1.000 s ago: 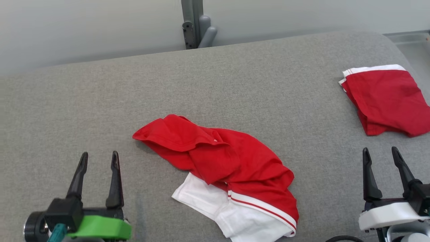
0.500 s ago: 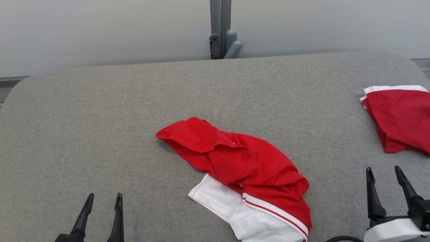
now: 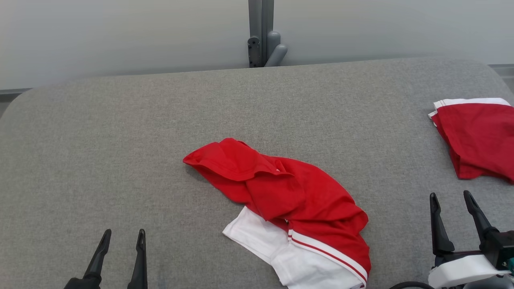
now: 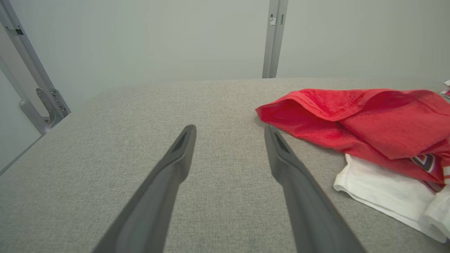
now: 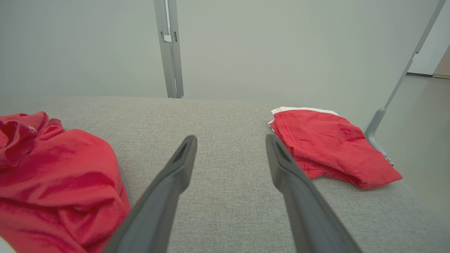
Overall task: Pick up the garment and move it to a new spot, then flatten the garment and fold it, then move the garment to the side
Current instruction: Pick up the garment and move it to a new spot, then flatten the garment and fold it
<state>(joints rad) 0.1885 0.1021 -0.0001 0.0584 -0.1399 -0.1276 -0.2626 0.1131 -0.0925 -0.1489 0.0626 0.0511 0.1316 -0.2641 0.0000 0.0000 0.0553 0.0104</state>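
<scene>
Two grippers rise from the bottom edge of the head view, the left gripper (image 3: 123,233) at lower left and the right gripper (image 3: 449,195) at lower right, both with fingers spread apart and empty. Between them, low centre, the garment (image 3: 297,200), red, white and crumpled, lies on the grey table (image 3: 120,140). Farther up, at the right edge, rests a folded red cloth (image 3: 478,136). A grey post (image 3: 261,32) stands at top centre.
</scene>
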